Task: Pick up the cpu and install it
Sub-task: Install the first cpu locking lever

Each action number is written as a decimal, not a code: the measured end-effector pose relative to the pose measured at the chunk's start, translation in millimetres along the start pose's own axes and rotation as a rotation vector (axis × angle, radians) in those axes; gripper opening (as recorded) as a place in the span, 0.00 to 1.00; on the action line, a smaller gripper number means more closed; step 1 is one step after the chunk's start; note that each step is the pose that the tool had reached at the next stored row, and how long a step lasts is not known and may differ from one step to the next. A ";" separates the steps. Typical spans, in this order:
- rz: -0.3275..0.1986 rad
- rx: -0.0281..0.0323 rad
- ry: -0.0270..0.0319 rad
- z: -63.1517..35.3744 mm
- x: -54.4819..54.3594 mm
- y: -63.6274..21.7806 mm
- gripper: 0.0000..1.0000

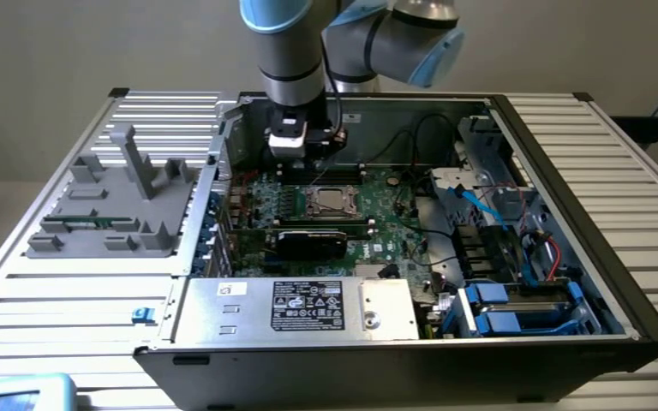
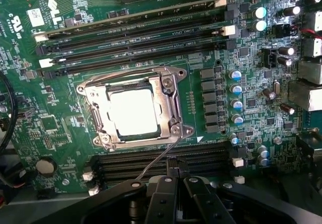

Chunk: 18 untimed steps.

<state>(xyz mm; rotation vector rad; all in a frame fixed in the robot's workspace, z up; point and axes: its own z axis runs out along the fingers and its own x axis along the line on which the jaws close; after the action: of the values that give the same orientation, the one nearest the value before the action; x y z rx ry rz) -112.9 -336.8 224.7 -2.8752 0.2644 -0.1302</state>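
Note:
The cpu (image 2: pixel 133 112) is a bright silvery square lying flat inside the metal socket frame (image 2: pixel 173 100) on the green motherboard (image 2: pixel 55 133). In the exterior view the cpu (image 1: pixel 329 201) sits in the middle of the open computer case. My gripper (image 2: pixel 176 176) hangs above the memory slots beside the socket, shut, with nothing between its fingers. A thin wire lever (image 2: pixel 156 161) rises from the socket's corner towards the fingertips. In the exterior view my gripper (image 1: pixel 305 167) is just behind the socket, inside the case.
A grey tray (image 1: pixel 112 205) stands on the slatted table at the exterior view's left, with a green memory stick (image 1: pixel 89 224) in it. Inside the case are a black card (image 1: pixel 312 240), the power supply box (image 1: pixel 295 308), blue drive bays (image 1: pixel 512 308) and loose cables (image 1: pixel 478 205).

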 end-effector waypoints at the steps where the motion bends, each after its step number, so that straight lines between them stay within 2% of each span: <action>1: 0.001 0.0000 0.0006 1.1 -0.6 0.3 0.11; 9: 0.011 -0.0003 0.0062 10.0 -1.7 1.4 0.11; 18: 0.025 -0.0012 0.0103 14.4 0.3 0.8 0.11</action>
<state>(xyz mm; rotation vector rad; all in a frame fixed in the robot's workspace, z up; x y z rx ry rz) -111.2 -334.1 210.6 -2.8719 0.3031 -0.1402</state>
